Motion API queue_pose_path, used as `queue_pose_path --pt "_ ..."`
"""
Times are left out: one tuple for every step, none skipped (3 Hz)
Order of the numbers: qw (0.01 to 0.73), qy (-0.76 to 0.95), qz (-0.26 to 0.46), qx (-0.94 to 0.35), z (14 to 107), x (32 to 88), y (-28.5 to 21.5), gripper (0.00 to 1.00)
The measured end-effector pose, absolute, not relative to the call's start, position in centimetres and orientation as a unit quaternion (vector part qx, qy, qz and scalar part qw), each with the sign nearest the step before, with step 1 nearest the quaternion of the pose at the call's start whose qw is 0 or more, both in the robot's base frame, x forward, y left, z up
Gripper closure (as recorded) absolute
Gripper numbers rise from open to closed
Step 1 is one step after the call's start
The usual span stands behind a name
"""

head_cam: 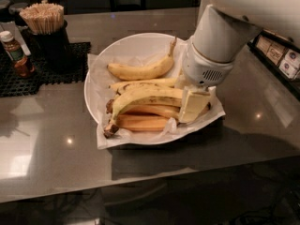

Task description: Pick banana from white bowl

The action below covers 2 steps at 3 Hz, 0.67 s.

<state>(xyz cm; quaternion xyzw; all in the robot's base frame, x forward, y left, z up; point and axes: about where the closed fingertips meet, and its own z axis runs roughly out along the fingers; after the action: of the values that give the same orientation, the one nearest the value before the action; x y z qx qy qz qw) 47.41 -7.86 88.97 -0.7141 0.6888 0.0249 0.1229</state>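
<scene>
The white bowl point(92, 81), lined with crinkled white paper, sits in the middle of the dark counter. The banana point(145, 95), long, curved and pale yellow with a brown stem end at the lower left, lies on top of the pile in the bowl. A slimmer yellow banana point(140, 71) lies behind it and orange-toned bananas point(140, 122) lie under it. My gripper point(190, 103) reaches down from the white arm at the upper right and sits at the banana's right end, inside the bowl's right side. The banana's right tip is hidden behind the gripper.
A black cup of wooden stir sticks point(44, 20) and a small sauce bottle point(16, 55) stand on a black mat point(28, 81) at the back left. Boxes of packets point(281, 60) line the right edge. The counter's front edge runs below the bowl.
</scene>
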Motion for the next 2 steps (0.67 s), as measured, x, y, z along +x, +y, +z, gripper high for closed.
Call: queue_pose_path --pt "0.112 0.677 0.026 -0.726 88.35 46.64 -6.97 0.6" --pt "0.108 0.673 0.024 -0.731 88.55 46.15 -6.64 0.84"
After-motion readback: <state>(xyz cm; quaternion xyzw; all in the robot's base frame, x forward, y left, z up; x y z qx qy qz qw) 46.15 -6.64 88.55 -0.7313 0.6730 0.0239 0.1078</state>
